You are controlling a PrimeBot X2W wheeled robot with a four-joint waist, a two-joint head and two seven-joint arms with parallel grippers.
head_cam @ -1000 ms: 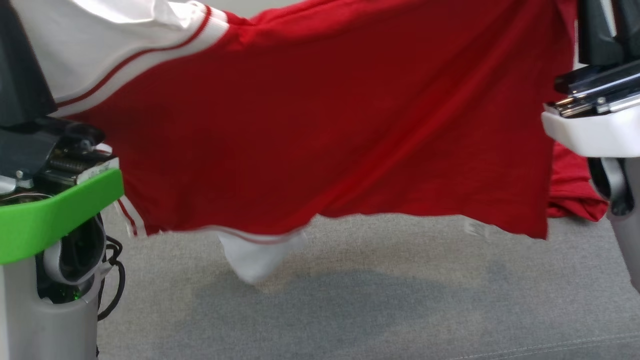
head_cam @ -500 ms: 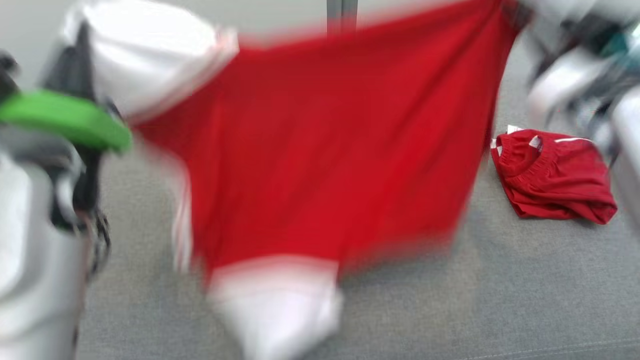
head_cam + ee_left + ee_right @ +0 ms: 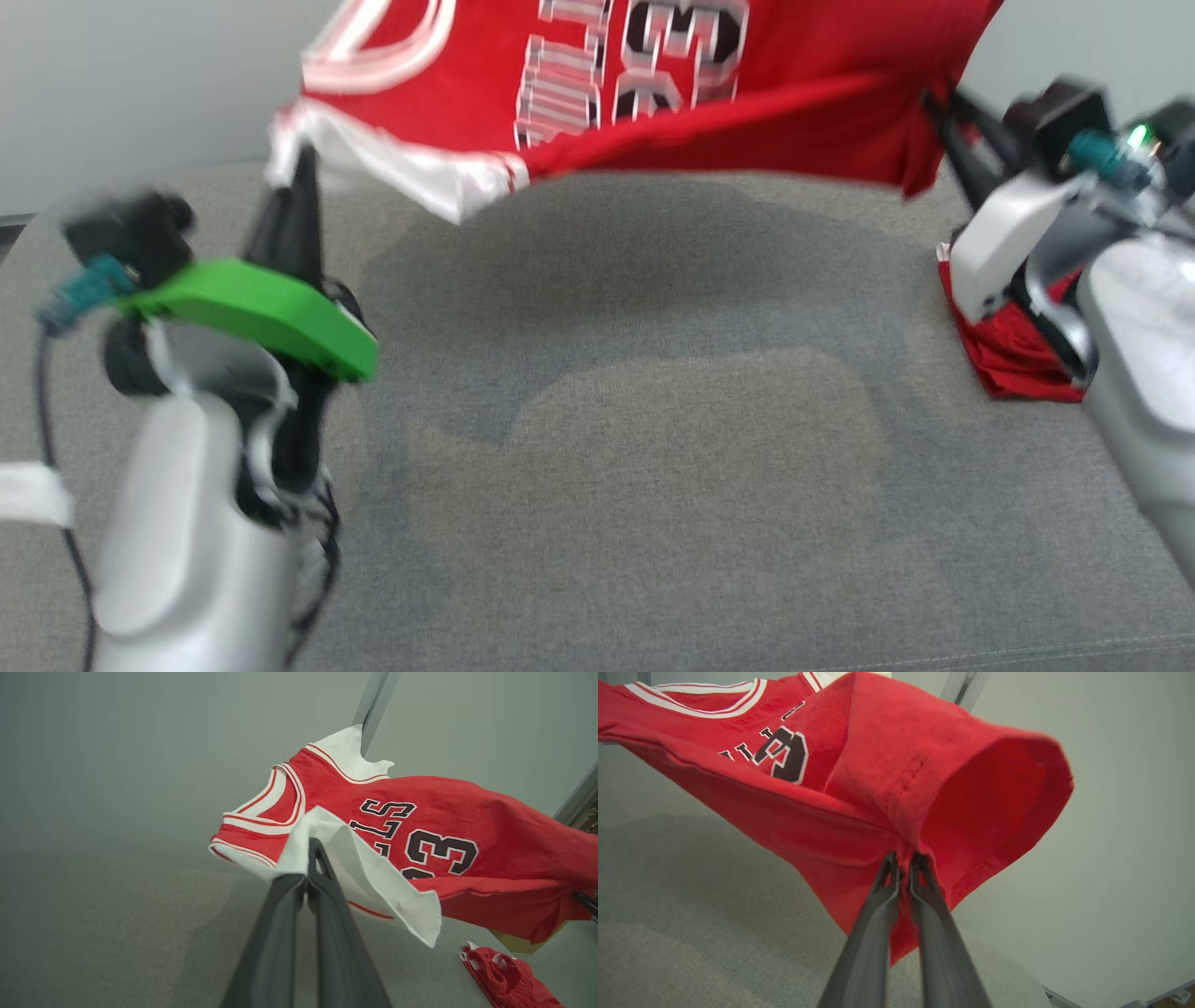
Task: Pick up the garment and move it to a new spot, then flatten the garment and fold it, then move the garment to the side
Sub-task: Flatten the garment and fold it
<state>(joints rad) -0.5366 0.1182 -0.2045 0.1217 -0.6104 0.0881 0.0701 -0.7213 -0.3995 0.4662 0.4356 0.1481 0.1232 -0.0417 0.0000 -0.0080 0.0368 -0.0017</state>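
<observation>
1. At the left of the head view, the left fingers (image 3: 299,201) rise above a green wrist collar (image 3: 252,313). They are pressed together and pinch the white-trimmed edge of the garment. In the left wrist view, white cloth drapes over their tips (image 3: 322,872).
2. The garment (image 3: 747,103) is a red jersey with short white sleeves, white trim, dark lettering and a number. It hangs spread between the two arms, held up clear of the grey fabric surface (image 3: 653,448), which carries its shadow. The left wrist view shows its printed side (image 3: 467,826) sagging toward the far arm.
3. At the right, the right fingers (image 3: 966,131) are close together and pinch a bunched red corner of the garment at its hem. In the right wrist view, the cloth (image 3: 878,765) billows open just above the tips (image 3: 878,914).
4. Farthest right, a second red garment (image 3: 1013,359) lies crumpled on the grey fabric surface, partly hidden behind the right arm.
</observation>
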